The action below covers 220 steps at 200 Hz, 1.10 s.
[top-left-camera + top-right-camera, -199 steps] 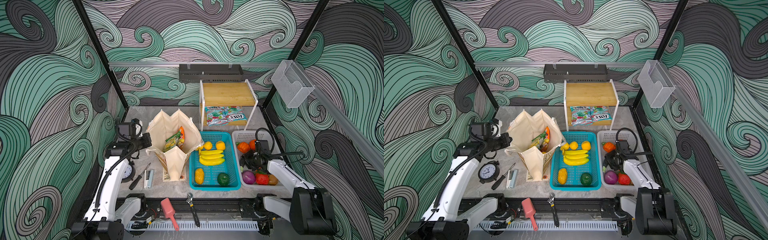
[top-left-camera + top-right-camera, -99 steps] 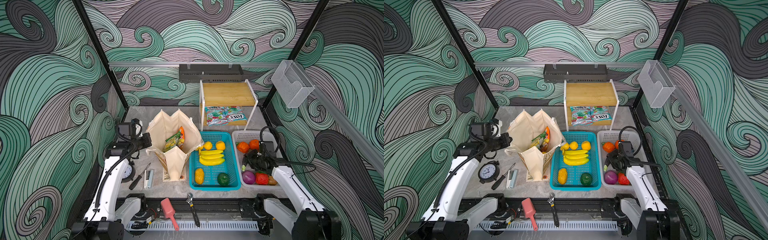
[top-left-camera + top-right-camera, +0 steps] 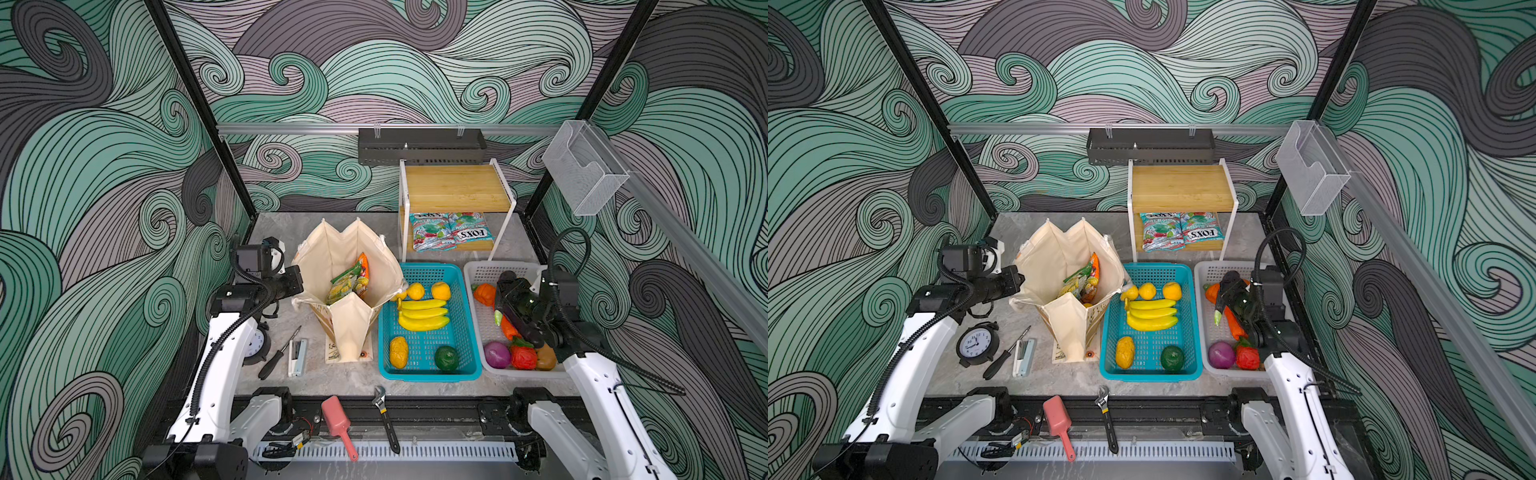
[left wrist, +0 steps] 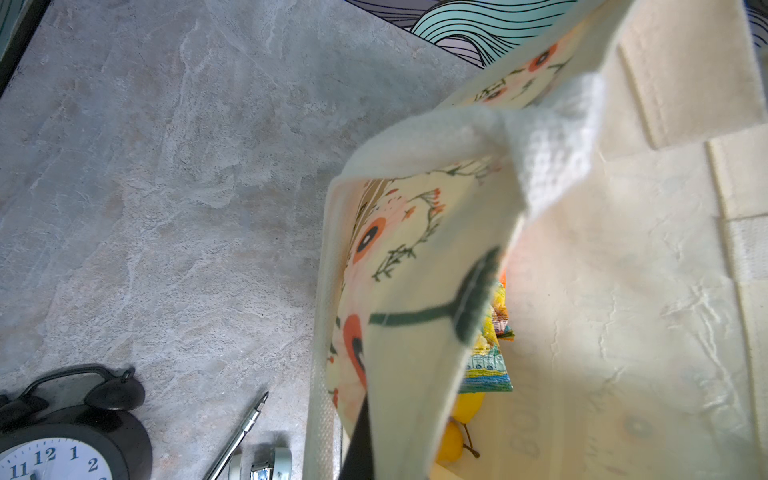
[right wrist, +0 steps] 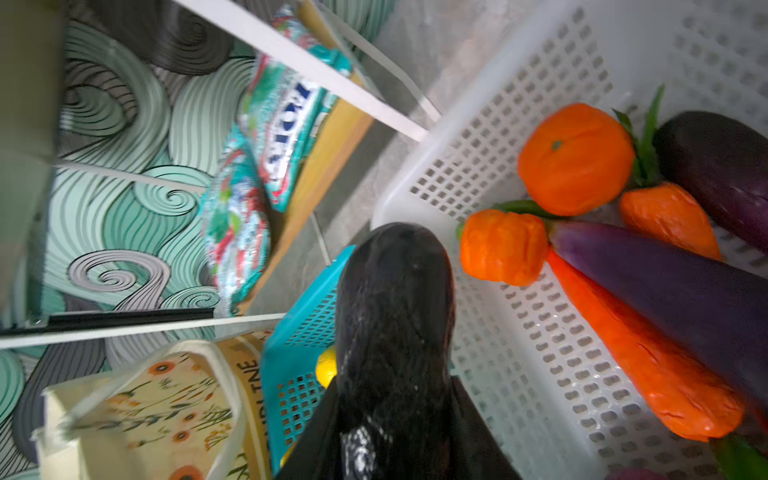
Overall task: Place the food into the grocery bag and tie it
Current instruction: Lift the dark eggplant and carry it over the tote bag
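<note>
The cream floral grocery bag [image 3: 345, 257] [image 3: 1059, 257] stands open at centre left. Inside it lie a green candy packet [image 3: 347, 284], an orange-red packet [image 3: 363, 266] and a yellow pear [image 4: 451, 442]. My left gripper [image 3: 297, 280] [image 3: 1017, 284] is shut on the bag's left rim [image 4: 415, 291], which is all that fills its jaws. Over the white basket [image 3: 478, 266], my right gripper [image 3: 519, 299] [image 3: 1239, 299] is shut on a glossy black eggplant [image 5: 395, 299]. Below it lie an orange [image 5: 573, 158], a ribbed orange fruit [image 5: 503, 245], carrots and a purple eggplant [image 5: 665, 282].
The teal basket [image 3: 457, 274] between bag and white basket holds bananas, oranges and other fruit. Two FOX'S packets [image 3: 451, 232] lie under the wooden shelf at the back. A clock [image 3: 259, 345], screwdriver [image 3: 278, 353] and stapler [image 3: 298, 357] lie front left; a scoop [image 3: 338, 424] and wrench [image 3: 384, 415] lie on the front rail.
My right arm has risen and carried the black eggplant up and slightly towards the back of the white basket. The left arm and the bag have not moved.
</note>
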Motion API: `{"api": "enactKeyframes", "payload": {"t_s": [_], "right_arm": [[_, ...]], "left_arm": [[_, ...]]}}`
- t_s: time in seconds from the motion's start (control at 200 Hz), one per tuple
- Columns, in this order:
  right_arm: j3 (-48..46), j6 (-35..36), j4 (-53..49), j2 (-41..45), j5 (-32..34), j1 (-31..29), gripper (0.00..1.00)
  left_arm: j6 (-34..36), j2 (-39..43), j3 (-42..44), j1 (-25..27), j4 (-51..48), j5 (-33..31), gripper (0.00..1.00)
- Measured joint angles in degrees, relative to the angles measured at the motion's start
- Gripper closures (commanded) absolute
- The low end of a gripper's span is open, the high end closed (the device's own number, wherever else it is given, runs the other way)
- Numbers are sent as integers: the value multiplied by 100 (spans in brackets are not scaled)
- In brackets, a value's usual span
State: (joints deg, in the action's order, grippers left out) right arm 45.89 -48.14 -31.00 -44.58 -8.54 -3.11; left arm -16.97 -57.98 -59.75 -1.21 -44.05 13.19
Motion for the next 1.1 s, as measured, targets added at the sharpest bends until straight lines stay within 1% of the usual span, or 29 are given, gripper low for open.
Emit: {"api": "enactKeyframes", "payload": {"t_s": [0.11,0.22,0.345,0.47,0.6,0.675,0.791,0.971,1.101], "right_arm": [[323,9,179,-11,-70,-564,65],[693,-2,376,-205,-17,-1432,66],[1255,20,654,-719,197,-2433,67],[1893,229,892,-1438,520,-3368,67],[2964,787,833,-2498,907,-4365,66],[3611,1115,782,-3117,1071,-4789,66],[4509,1552,625,-4083,1180,-5160,66],[5943,2179,72,-5670,1519,-5388,66],[6391,2430,-269,-6454,1705,-5431,66]], "left_arm": [[0,0,0,0,0,2,100],[0,2,0,0,0,2,100],[0,2,0,0,0,7,100],[0,2,0,2,0,7,100],[0,2,0,2,0,11,100],[0,2,0,0,0,17,100],[0,9,0,2,0,17,100],[2,9,0,20,0,17,100],[2,9,0,22,0,17,100]]}}
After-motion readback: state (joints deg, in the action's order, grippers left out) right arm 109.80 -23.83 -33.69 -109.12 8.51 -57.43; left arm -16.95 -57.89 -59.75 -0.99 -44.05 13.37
